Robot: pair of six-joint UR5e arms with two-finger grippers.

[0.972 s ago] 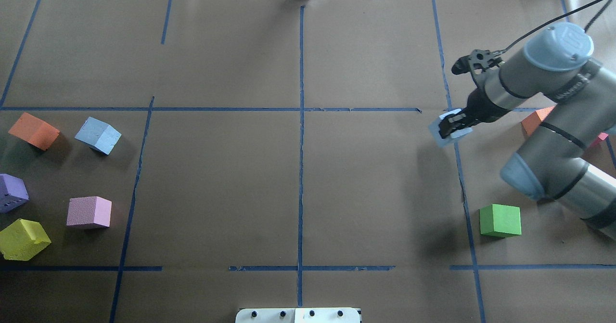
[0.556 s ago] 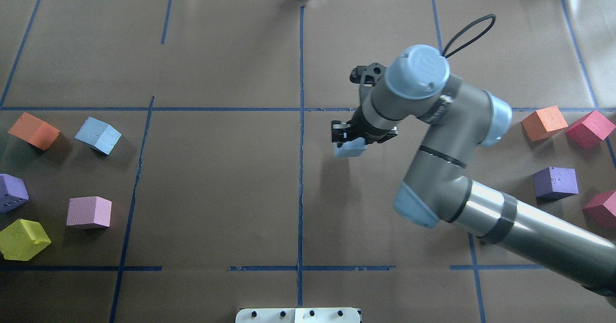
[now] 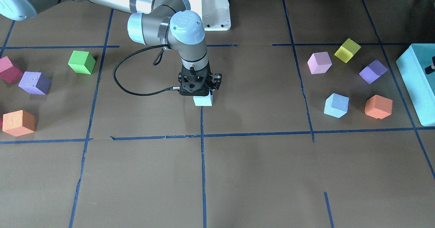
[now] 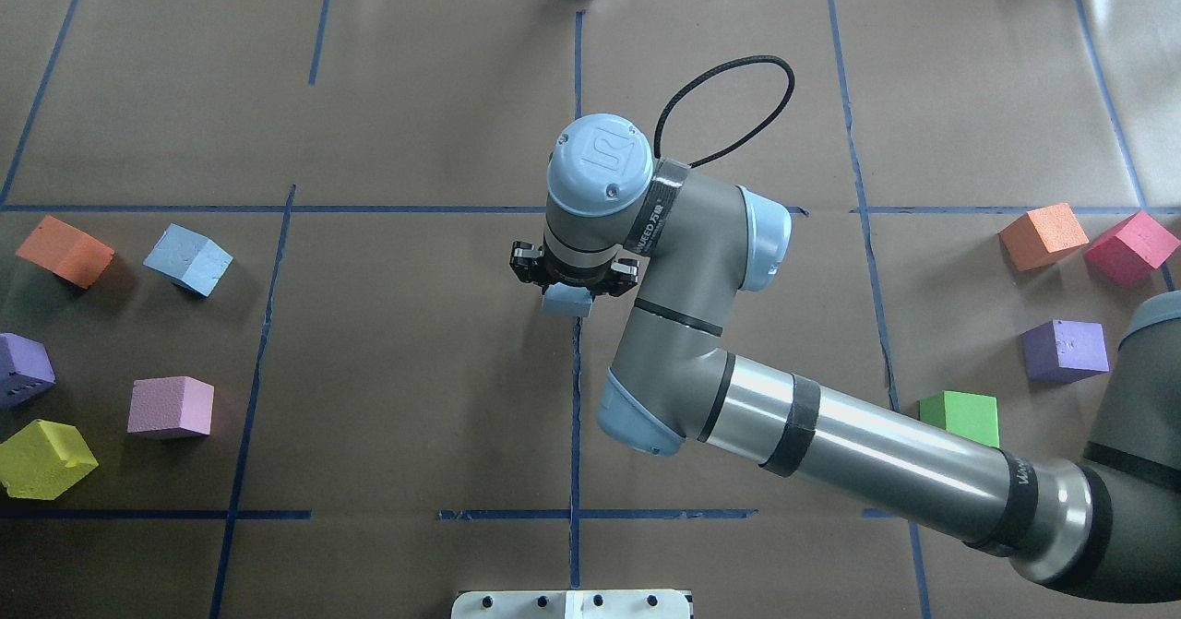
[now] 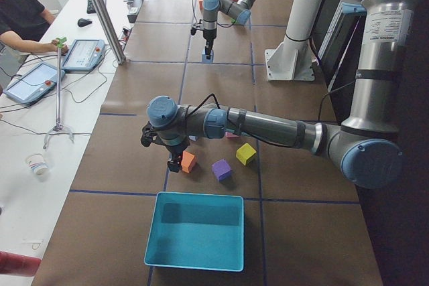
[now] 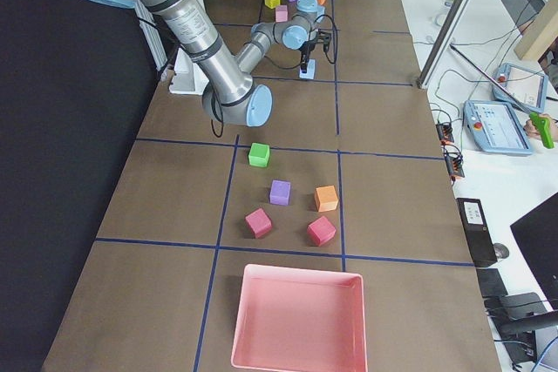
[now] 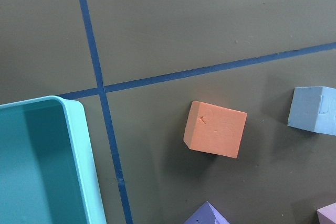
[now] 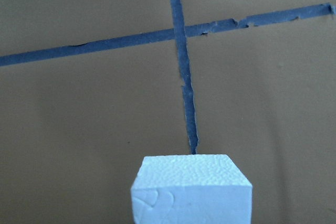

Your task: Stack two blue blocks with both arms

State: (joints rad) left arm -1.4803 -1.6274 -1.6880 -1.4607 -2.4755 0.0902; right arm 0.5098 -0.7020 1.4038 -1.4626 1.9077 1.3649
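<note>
My right gripper (image 4: 570,285) is shut on a pale blue block (image 4: 566,302) and holds it low at the table's centre line; I cannot tell whether it touches the paper. The block also shows in the front view (image 3: 203,101) under the gripper (image 3: 200,91), and in the right wrist view (image 8: 191,190). The second blue block (image 4: 188,259) lies free at the far left, also in the front view (image 3: 336,105) and the left wrist view (image 7: 314,109). My left gripper (image 5: 174,159) hovers by an orange cube (image 5: 188,162); I cannot tell whether it is open or shut.
Orange (image 4: 65,250), purple (image 4: 23,370), pink (image 4: 171,407) and yellow (image 4: 44,458) cubes surround the free blue block. A turquoise box (image 3: 416,75) stands beyond them. Orange, magenta, purple and green (image 4: 960,419) cubes lie on the right. A pink tray (image 6: 296,320) stands at the right end.
My right arm has carried the blue block leftwards from the table's right part to the centre line. The cubes on the left have not moved.
</note>
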